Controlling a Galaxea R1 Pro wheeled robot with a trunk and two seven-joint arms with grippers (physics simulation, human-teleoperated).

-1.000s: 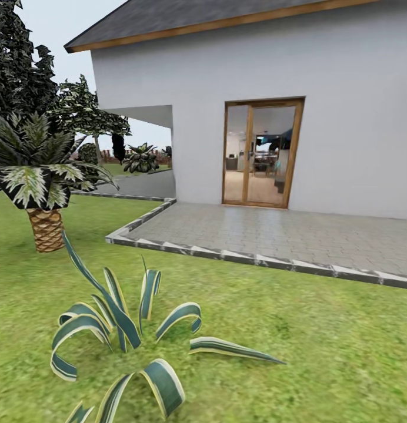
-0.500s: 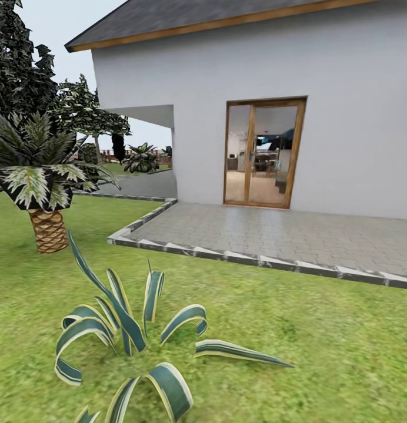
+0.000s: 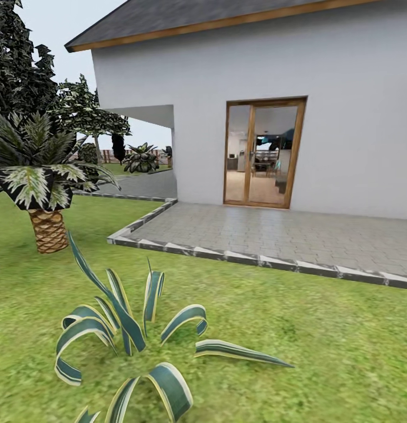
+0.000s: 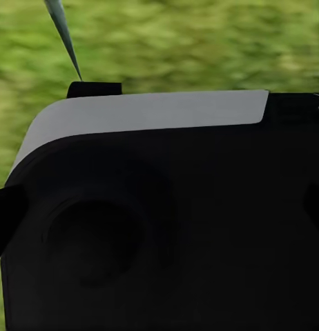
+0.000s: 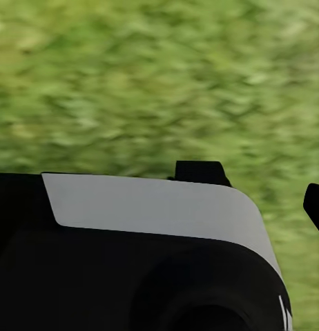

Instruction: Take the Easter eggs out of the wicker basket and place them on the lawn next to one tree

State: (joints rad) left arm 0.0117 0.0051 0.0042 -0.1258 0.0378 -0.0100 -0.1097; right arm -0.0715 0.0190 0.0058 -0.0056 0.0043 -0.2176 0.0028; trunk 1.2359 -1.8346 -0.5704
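The robot faces a white house [image 3: 321,76] with a glass door [image 3: 263,154], a paved patio [image 3: 286,235], a short palm [image 3: 42,176] and a striped-leaf plant [image 3: 127,335] on the lawn [image 3: 321,346]. Basket and eggs are out of sight; turn the base to find them first. Gripper opening cannot be determined. No legible writing.

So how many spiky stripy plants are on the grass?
1. The striped plant sits on the lawn in the near left foreground, in front of the short palm. More may be hidden out of view.
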